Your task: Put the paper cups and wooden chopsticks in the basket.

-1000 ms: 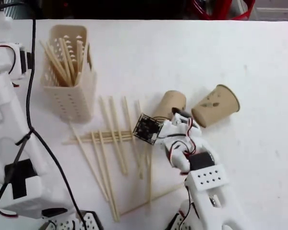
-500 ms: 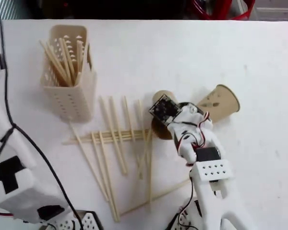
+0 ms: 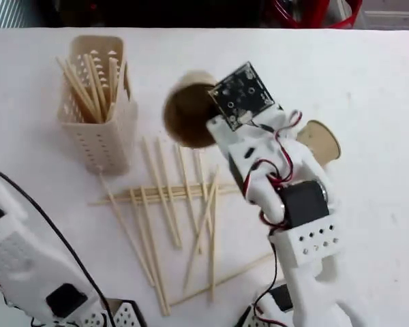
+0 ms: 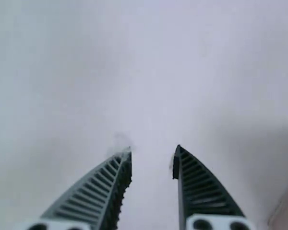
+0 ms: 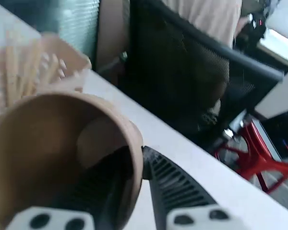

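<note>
- The right gripper is clamped on the rim of a paper cup. One of its fingers lies outside the wall and the other is inside the mouth.
- The paper cup is held off the surface, tilted so its mouth faces the high view. It sits just beside the basket, on the side away from the left edge.
- The basket stands toward the far left corner and holds a bundle of chopsticks leaning at angles.
- Between the basket and the near edge lie the loose chopsticks, crossed over one another. A second cup lies on its side, partly hidden behind the right arm.
- The left gripper hangs over bare surface, its fingers narrowly apart with nothing between them.
- Risk, as judged: the hold is on the thin rim alone, so the cup may pivot, slip out or crumple.
- Risk: the basket mouth is crowded. The cup could snag on stick ends, perch on top and fall, or tip the basket.
- Risk: the second cup may roll if the arm nudges it.
</note>
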`<state>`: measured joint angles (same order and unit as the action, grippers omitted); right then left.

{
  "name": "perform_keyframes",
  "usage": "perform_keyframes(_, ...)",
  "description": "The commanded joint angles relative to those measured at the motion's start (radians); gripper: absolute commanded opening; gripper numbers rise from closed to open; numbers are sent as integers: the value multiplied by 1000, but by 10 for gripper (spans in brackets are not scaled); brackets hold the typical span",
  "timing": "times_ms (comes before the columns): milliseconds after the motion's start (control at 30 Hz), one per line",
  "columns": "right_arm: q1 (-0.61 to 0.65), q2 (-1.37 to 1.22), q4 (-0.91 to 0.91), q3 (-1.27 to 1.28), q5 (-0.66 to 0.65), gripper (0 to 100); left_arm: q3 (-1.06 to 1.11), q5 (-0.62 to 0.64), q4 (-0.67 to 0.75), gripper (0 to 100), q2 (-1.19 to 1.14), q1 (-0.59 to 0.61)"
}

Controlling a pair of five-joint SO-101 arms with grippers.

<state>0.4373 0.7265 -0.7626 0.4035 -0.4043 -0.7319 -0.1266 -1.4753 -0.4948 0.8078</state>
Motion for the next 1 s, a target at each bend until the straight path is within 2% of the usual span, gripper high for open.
perform_keyframes(0, 156, -122, 147, -207, 74, 17, -41, 89, 46, 157, -74, -61)
perform_keyframes(100, 208, -254, 228, -310, 80, 17, -41, 114, 68, 157, -131, -97)
perform_keyframes(267, 217, -524, 302, -543, 81, 18, -41, 130, 107, 156, -174, -117)
perform_keyframes(533, 219, -969, 291, -965, 81, 18, -34, 130, 138, 155, -180, -119)
perform_keyframes(600, 217, -1046, 217, -1059, 81, 18, -34, 130, 141, 155, -180, -119)
perform_keyframes(767, 219, -1115, -107, -1306, 81, 18, -32, 130, 167, 155, -180, -117)
perform_keyframes(967, 228, -1170, -191, -1467, 75, 18, -32, 130, 160, 155, -182, -128)
